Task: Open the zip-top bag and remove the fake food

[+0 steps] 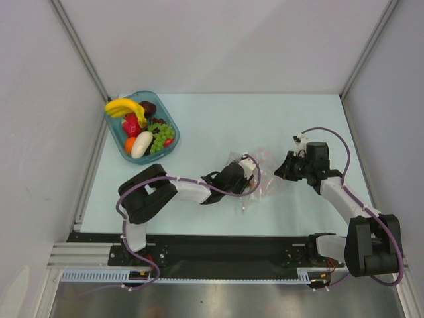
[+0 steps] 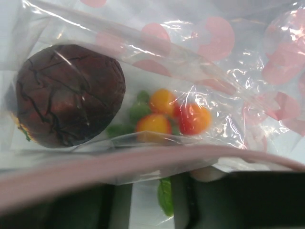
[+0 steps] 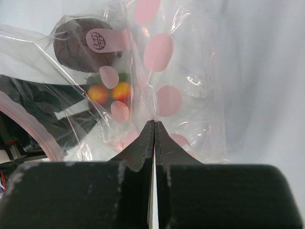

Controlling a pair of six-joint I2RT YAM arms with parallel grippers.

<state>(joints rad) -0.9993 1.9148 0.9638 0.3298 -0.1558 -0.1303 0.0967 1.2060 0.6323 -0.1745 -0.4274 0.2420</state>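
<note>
Top cam: one clear crinkly pink-dotted zip-top bag [image 1: 265, 160] lies on the pale blue worktop [image 1: 265, 119] between the two arms, well apart from the teal translucent rounded tray [image 1: 116, 130] at far left. I can't read the bag's contents from up there.

The wrist cams fill that in. Inside the film are one dark brown wrinkled round toy piece [image 2: 69, 95] and one cluster of three small orange-red plastic berries [image 2: 171, 117] with green leaves. Only the right wrist shows a printed pink label [image 3: 100, 40] over the dark piece.

Right end effector [image 3: 153, 129]: fingers pressed together, pinching bag film.
Left end effector [image 1: 242, 177]: at the bag's left side, partly open, can't tell if closing.

Tray count: one yellow banana [image 1: 124, 106], one orange [image 1: 130, 143], one white oval piece [image 1: 141, 144], one bunch of green grapes [image 1: 159, 136], one dark purple piece [image 1: 148, 107], two red pieces [image 1: 132, 124].
</note>
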